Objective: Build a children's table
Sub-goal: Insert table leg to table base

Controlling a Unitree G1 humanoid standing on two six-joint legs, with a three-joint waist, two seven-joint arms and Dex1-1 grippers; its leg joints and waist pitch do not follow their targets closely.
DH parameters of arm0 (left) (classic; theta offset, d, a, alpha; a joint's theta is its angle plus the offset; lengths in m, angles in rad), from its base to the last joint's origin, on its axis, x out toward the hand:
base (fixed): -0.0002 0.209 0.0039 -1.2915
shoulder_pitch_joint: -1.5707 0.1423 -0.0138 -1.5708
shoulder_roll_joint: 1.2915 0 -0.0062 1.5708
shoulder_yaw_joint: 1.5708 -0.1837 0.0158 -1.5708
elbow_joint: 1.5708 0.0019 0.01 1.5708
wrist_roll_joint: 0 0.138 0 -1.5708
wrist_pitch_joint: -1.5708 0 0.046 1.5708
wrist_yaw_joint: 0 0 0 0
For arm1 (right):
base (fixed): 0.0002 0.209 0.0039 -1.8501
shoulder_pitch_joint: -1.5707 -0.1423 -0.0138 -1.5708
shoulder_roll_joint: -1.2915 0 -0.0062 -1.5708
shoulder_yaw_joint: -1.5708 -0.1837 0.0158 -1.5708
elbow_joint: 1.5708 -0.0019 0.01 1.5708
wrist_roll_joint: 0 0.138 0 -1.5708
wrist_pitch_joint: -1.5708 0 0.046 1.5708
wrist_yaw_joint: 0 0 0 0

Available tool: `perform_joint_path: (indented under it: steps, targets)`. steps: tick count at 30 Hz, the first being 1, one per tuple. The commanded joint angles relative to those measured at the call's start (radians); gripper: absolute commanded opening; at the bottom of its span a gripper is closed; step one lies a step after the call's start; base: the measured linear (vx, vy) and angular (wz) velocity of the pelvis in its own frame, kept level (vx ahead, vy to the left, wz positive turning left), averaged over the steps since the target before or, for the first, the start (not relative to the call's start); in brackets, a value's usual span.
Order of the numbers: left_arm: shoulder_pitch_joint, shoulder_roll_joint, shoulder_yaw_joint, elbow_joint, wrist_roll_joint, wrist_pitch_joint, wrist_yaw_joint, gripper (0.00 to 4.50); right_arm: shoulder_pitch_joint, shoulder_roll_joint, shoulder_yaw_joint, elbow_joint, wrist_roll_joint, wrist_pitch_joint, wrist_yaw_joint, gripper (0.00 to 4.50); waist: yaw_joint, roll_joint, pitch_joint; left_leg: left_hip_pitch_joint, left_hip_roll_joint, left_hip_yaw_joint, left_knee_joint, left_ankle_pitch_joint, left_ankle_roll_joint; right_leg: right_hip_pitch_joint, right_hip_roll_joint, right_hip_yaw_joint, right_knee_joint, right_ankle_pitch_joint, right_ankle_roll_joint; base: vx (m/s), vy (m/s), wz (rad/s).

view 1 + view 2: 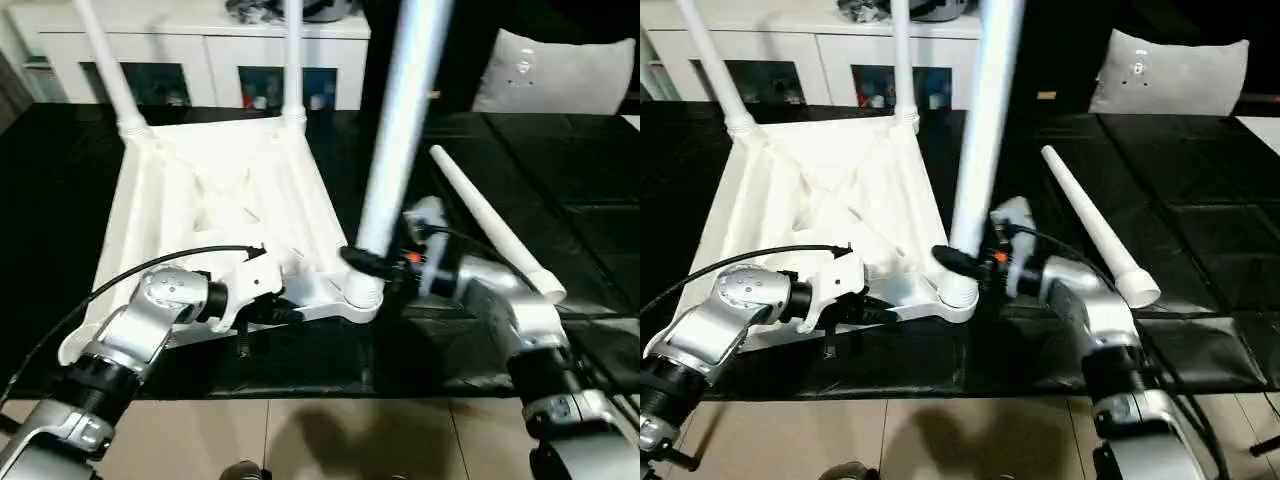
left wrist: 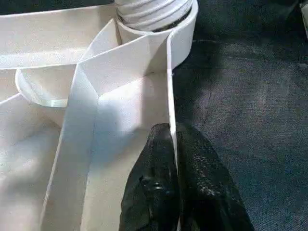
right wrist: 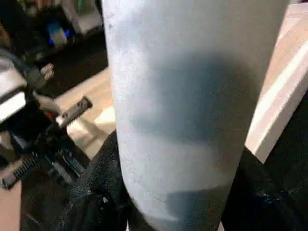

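Black fingers (image 2: 159, 187) of my left gripper (image 2: 174, 144) were pinched together on the thin upright wall along the near edge of the upturned table top (image 1: 215, 190), one finger on each side of that wall. From there my left wrist bent sharply inward, and the silver forearm ran back and down toward the lower left corner of the head view, with a black cable (image 1: 150, 268) arching over it.

On the other side, my right gripper (image 1: 362, 262) was clamped around the lower part of the near right leg (image 1: 395, 130), just above where it sat in the rounded corner socket (image 1: 362, 292); its two fingers (image 3: 91, 192) wrapped either side of the round shaft. The right wrist was turned inward toward the leg, the forearm reaching in from the lower right.

Beyond my grippers, the table lay upside down on the black mat (image 1: 560, 180), ribbed underside up, with two more legs (image 1: 110, 70) standing in the far corners. One loose leg (image 1: 495, 232) lay on the mat to the right, close beside my right forearm. Farther back stood a white cabinet (image 1: 200, 55) with glass doors, and a grey cushion (image 1: 555, 75) at the far right.
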Motion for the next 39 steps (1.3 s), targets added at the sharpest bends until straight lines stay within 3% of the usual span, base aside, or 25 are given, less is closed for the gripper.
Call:
perform_joint_path:
  steps: [1, 4, 5, 7, 11, 12, 13, 14, 20, 25, 27, 36, 39]
  targets:
    - [-0.012, 0.001, -0.007, 0.013, 0.017, -0.015, 0.0, 0.0, 0.031, 0.005, -0.028, 0.014, 0.029, 0.006, 0.003, 1.89, 0.004, 0.012, -0.072, 0.025, 0.034, -0.01, -0.075, -0.281, -0.009, 0.039, -0.07, 0.035, -0.071, -0.172, -0.225, 0.0, 0.0, 0.0]
    - [-0.013, -0.005, -0.005, 0.022, 0.02, -0.021, 0.011, 0.0, 0.083, 0.028, -0.058, 0.025, 0.047, -0.029, -0.006, 1.89, 0.007, 0.019, -0.072, 0.026, 0.034, -0.012, -0.076, -0.3, -0.013, 0.038, -0.072, 0.033, -0.07, -0.173, -0.231, 0.0, 0.0, 0.0]
    - [-0.013, -0.006, -0.004, 0.022, 0.019, -0.021, 0.011, 0.0, 0.084, 0.029, -0.059, 0.026, 0.047, -0.031, -0.006, 1.89, 0.006, 0.017, -0.071, 0.027, 0.034, -0.011, -0.077, -0.304, -0.012, 0.037, -0.071, 0.033, -0.072, -0.177, -0.23, 0.0, 0.0, 0.0]
    - [-0.015, -0.013, -0.002, 0.028, 0.018, -0.023, 0.012, 0.0, 0.116, 0.055, -0.086, 0.046, 0.049, -0.093, -0.033, 1.89, 0.007, 0.021, -0.07, 0.027, 0.034, -0.011, -0.078, -0.316, -0.016, 0.036, -0.072, 0.034, -0.074, -0.194, -0.228, 0.0, 0.0, 0.0]
    - [-0.019, -0.02, -0.002, 0.038, 0.02, -0.03, 0.014, 0.0, 0.145, 0.074, -0.102, 0.058, 0.033, -0.171, -0.057, 1.89, 0.005, 0.026, -0.065, 0.029, 0.032, -0.014, -0.082, -0.37, -0.024, 0.032, -0.073, 0.034, -0.083, -0.284, -0.209, 0.0, 0.0, 0.0]
    - [-0.022, -0.023, -0.002, 0.047, 0.022, -0.037, 0.014, 0.0, 0.171, 0.07, -0.091, 0.056, -0.015, -0.252, -0.081, 1.89, 0.005, 0.031, -0.064, 0.032, 0.033, -0.016, -0.083, -0.39, -0.027, 0.029, -0.076, 0.035, -0.088, -0.326, -0.197, 0.0, 0.0, 0.0]
    - [-0.022, -0.023, -0.002, 0.047, 0.022, -0.037, 0.014, 0.0, 0.171, 0.07, -0.091, 0.056, -0.015, -0.252, -0.081, 1.89, 0.004, 0.029, -0.064, 0.033, 0.033, -0.014, -0.083, -0.399, -0.028, 0.027, -0.076, 0.035, -0.092, -0.342, -0.19, 0.0, 0.0, 0.0]
    - [-0.023, -0.023, -0.003, 0.05, 0.023, -0.042, 0.013, 0.0, 0.186, 0.053, -0.066, 0.051, -0.069, -0.317, -0.101, 1.89, 0.004, 0.03, -0.064, 0.032, 0.033, -0.018, -0.085, -0.404, -0.029, 0.029, -0.077, 0.035, -0.092, -0.361, -0.181, 0.0, 0.0, 0.0]
    - [-0.024, -0.019, -0.01, 0.054, 0.032, -0.058, 0.004, 0.0, 0.205, -0.001, 0.008, 0.007, -0.188, -0.409, -0.099, 1.89, -0.002, 0.031, -0.062, 0.033, 0.034, -0.02, -0.089, -0.435, -0.031, 0.025, -0.073, 0.036, -0.097, -0.398, -0.162, 0.0, 0.0, 0.0]
    - [-0.026, -0.013, -0.018, 0.058, 0.041, -0.075, -0.015, 0.0, 0.194, -0.03, 0.074, 0.021, -0.225, -0.405, -0.055, 1.89, -0.006, 0.029, -0.064, 0.032, 0.034, -0.02, -0.091, -0.434, -0.02, 0.027, -0.071, 0.036, -0.095, -0.355, -0.175, 0.0, 0.0, 0.0]
    - [-0.034, -0.003, -0.024, 0.059, 0.042, -0.082, -0.035, 0.0, 0.167, -0.037, 0.111, 0.045, -0.246, -0.365, -0.043, 1.89, -0.01, 0.028, -0.063, 0.03, 0.033, -0.02, -0.091, -0.433, -0.017, 0.029, -0.071, 0.035, -0.094, -0.345, -0.183, 0.0, 0.0, 0.0]
    - [-0.098, 0.011, -0.04, 0.128, 0.059, -0.133, -0.092, 0.0, 0.077, -0.039, 0.187, 0.111, -0.286, -0.252, 0.004, 1.89, -0.015, 0.029, -0.054, 0.036, 0.03, -0.021, -0.093, -0.467, -0.027, 0.022, -0.074, 0.036, -0.106, -0.458, -0.158, 0.0, 0.0, 0.0]
    - [-0.15, -0.005, -0.037, 0.177, 0.065, -0.145, -0.097, 0.0, 0.051, -0.039, 0.228, 0.113, -0.288, -0.208, 0.043, 1.89, -0.014, 0.027, -0.047, 0.047, 0.031, -0.023, -0.094, -0.507, -0.032, 0.016, -0.076, 0.036, -0.116, -0.532, -0.14, 0.0, 0.0, 0.0]
